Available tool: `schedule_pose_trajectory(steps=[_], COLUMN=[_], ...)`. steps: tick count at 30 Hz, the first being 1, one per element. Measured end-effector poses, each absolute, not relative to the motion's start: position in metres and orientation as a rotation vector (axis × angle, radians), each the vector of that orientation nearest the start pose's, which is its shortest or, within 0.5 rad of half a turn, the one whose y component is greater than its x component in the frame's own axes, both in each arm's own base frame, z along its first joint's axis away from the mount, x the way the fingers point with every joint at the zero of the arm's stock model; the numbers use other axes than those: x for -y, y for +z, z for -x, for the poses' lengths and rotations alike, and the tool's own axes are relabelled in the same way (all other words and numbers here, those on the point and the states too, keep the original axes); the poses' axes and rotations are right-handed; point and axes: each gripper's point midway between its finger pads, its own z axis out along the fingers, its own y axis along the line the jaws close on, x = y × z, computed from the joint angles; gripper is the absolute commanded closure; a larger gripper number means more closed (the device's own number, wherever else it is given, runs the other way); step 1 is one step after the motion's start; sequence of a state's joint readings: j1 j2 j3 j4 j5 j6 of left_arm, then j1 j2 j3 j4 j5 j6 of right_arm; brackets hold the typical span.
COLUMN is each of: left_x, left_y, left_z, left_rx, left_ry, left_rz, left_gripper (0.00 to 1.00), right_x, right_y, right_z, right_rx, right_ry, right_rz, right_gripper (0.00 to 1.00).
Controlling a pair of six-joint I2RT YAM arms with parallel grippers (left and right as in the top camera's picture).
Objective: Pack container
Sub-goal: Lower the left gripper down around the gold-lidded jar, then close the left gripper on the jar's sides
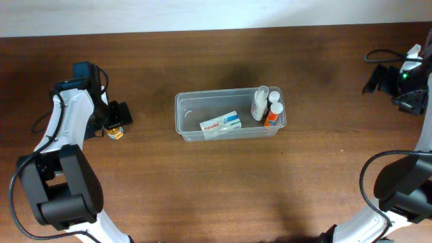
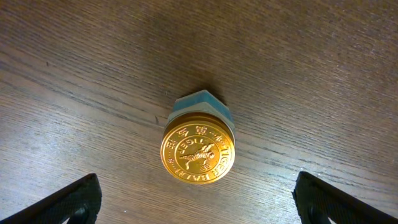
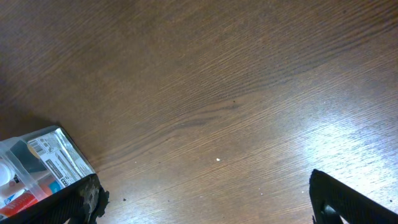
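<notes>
Dark brown wooden table [image 1: 202,182], matte, with fine straight grain running across its width; pale wall strip along the far edge. One container [image 1: 191,108]: clear plastic tub, rectangular, shallow, rounded corners and a raised rim, standing at the middle of the table with its long side across. Inside it, four items: one small carton [image 1: 221,123], white card with blue and green print, lying flat near the front wall; one white plastic bottle [image 1: 259,103], one bottle with an orange body and white cap [image 1: 273,113], and another white-capped bottle, all at the right-hand end, side by side and touching or nearly so. Outside the tub, well apart to the left: one small jar [image 2: 198,152], teal faceted body, round gold metal lid embossed with a tiger and lettering, upright on the bare wood. Two white-and-black arms. Left gripper [image 2: 200,202]: black fingers spread wide above the jar, holding nothing. Right gripper [image 3: 211,202]: fingers likewise spread wide and empty, over bare wood at the far right, the tub's end showing at the lower left of its view.
</notes>
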State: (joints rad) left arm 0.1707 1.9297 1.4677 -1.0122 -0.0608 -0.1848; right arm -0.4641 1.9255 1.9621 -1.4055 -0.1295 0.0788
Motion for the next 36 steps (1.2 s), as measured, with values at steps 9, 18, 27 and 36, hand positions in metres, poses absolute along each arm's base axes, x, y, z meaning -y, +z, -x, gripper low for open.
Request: schedule_pose_trajectory(steps=[9,18,27,36], left_x=[-0.075,-0.076,-0.077,-0.076], left_y=[0.05,0.044,0.045,0.037], left_z=[-0.372,-0.379,-0.385,-0.384], left_rx=[-2.997,-2.958,-2.933,-2.956], left_ry=[0.092,0.09,0.089,0.083], left_rz=[0.542,0.538,0.534,0.536], left_gripper=[0.01,0.01,0.01,0.01], right_x=[0.161,0.161,0.161,0.161], right_y=[0.191,0.191,0.191,0.191], right_z=[-0.371,-0.371,-0.371,-0.371], right_rx=[-2.814,-2.814,-2.814,-2.814], right_ry=[0.13,0.129,0.129,0.129], right_rz=[-0.764,-0.764,-0.764,-0.764], right_gripper=[0.02,0.02,0.02,0.02])
